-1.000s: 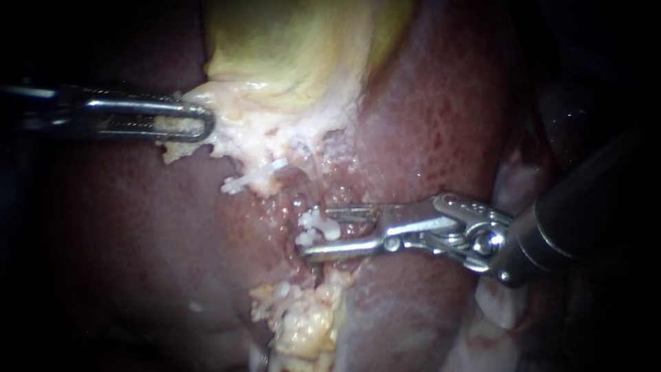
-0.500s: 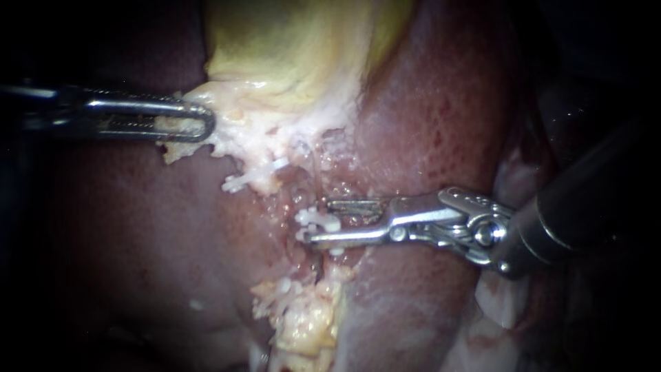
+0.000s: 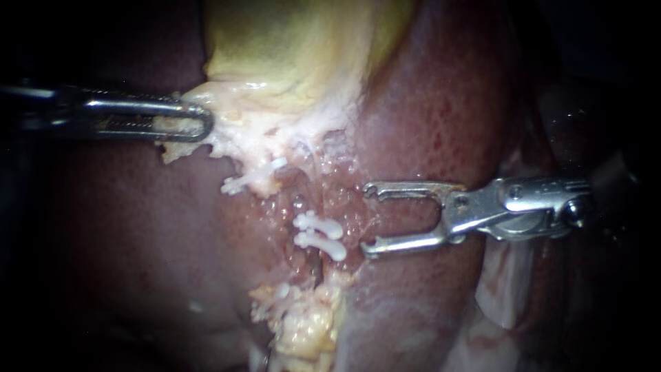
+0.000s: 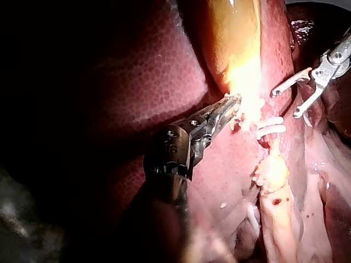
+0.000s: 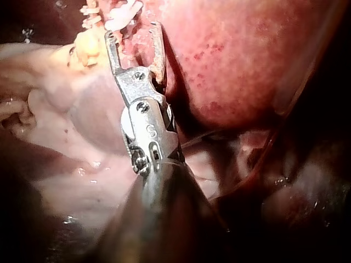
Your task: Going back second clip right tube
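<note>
My right instrument (image 3: 366,219) holds its pincer spread and empty, tips just beside two white clips (image 3: 318,224) lying side by side between liver (image 3: 427,124) lobes. My left instrument (image 3: 201,124) pinches pale tissue (image 3: 234,138) at the gallbladder (image 3: 289,48) edge.

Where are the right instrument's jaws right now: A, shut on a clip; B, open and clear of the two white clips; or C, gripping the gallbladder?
B: the right instrument has its jaws open and empty, beside the two white clips without touching them.
</note>
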Robot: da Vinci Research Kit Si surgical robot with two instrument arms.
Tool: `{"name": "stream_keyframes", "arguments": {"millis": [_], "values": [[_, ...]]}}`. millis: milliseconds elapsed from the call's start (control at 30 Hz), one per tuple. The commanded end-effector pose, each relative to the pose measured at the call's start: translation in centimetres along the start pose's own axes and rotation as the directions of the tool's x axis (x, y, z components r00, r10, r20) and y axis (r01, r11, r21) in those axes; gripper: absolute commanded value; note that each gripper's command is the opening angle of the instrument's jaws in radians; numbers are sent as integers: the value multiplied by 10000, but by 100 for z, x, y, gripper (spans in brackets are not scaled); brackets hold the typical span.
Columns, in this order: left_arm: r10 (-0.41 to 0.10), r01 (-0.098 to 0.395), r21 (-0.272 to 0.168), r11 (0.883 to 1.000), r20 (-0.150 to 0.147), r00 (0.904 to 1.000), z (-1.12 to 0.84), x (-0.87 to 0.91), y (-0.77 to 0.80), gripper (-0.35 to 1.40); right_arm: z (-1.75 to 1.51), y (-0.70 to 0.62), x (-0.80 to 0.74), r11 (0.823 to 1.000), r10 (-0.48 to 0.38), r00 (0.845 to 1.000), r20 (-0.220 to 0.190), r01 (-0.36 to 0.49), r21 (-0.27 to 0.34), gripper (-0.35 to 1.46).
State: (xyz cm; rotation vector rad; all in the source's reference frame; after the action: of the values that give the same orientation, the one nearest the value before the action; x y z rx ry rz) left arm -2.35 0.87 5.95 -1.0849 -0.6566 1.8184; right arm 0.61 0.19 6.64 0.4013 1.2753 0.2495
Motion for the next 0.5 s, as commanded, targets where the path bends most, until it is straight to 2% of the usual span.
{"name": "stream_keyframes", "arguments": {"millis": [33,167,500], "values": [[1,-1,-5,10000,0,10000,0,0,0,-35,-5,-1,3,9996,-288,9992,293,286,69,50],[1,-1,-4,10000,0,10000,0,0,0,-35,-20,-3,11,9944,-1053,9906,879,1046,122,50],[14,-14,25,10000,-17,10000,6,-2,-1,-35,-40,-3,20,9875,-1575,9836,883,1562,221,50]]}}
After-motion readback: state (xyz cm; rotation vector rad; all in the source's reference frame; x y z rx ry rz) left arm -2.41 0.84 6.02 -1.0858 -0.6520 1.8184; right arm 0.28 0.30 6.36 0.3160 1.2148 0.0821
